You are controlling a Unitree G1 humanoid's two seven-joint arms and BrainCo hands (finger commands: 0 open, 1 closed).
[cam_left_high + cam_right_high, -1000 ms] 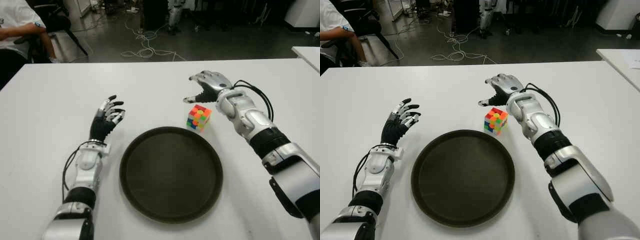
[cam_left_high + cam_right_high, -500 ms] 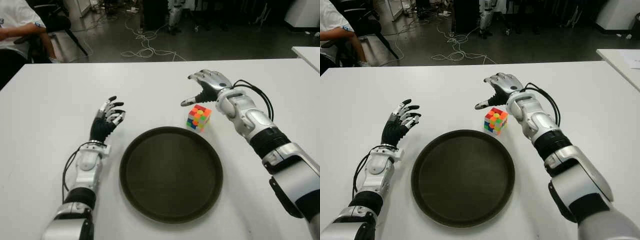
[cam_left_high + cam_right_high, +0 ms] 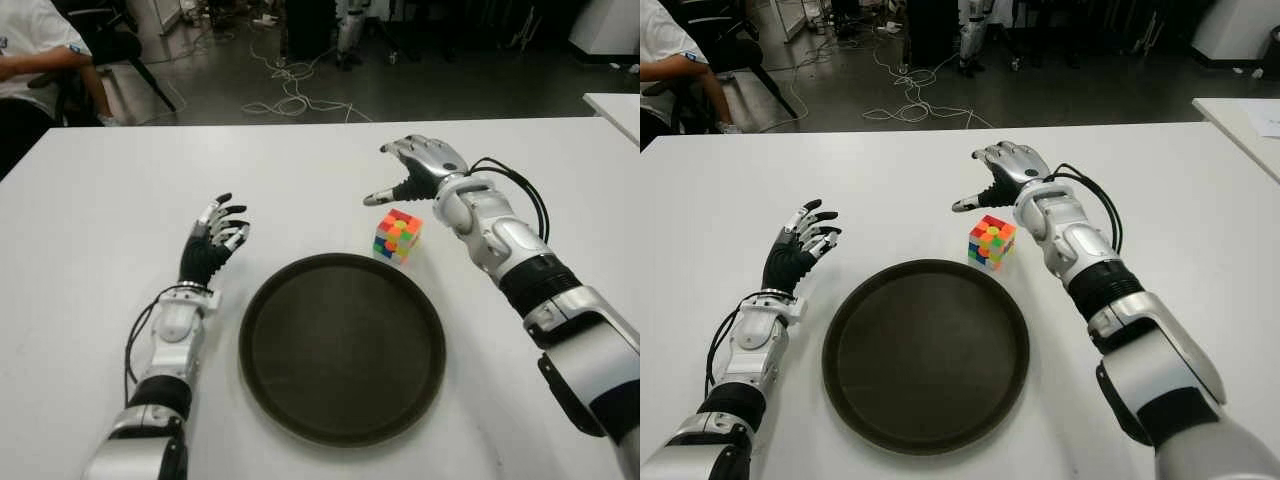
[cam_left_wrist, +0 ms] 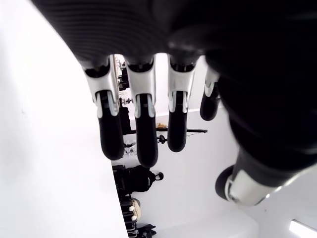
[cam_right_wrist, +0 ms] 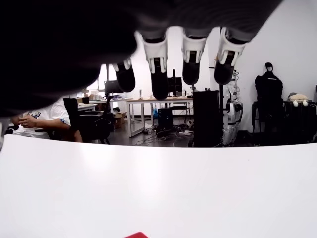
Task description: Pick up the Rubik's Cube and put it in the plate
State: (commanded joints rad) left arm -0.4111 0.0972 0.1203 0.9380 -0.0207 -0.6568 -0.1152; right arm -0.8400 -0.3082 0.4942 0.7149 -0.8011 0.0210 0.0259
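I find the left robot hand (image 3: 213, 243) on the left of the round dark plate (image 3: 342, 345), fingers spread and holding nothing; it shows beside the plate's left rim, clear of it, and is idle. The plate itself lies flat on the white worktop (image 3: 90, 230) and holds nothing.

The multicoloured Rubik's Cube (image 3: 397, 236) stands on the worktop just beyond the plate's far right rim, close to it but not in it. It is not yet grasped.

The right robot hand (image 3: 415, 172) hangs above and just behind the cube, fingers open and slightly curved, thumb pointing toward the left, gripping nothing. In its wrist view only a red corner of the cube shows at the frame's edge, under the fingertips (image 5: 159, 90).

Risks as I judge them:
- The hand sits behind the cube rather than squarely over it; closing from there could push the cube onto the plate rim or tip it.
- A grip on the corners, rather than flat faces, may let it twist out.
- The raised plate rim could catch the cube if it is carried low.
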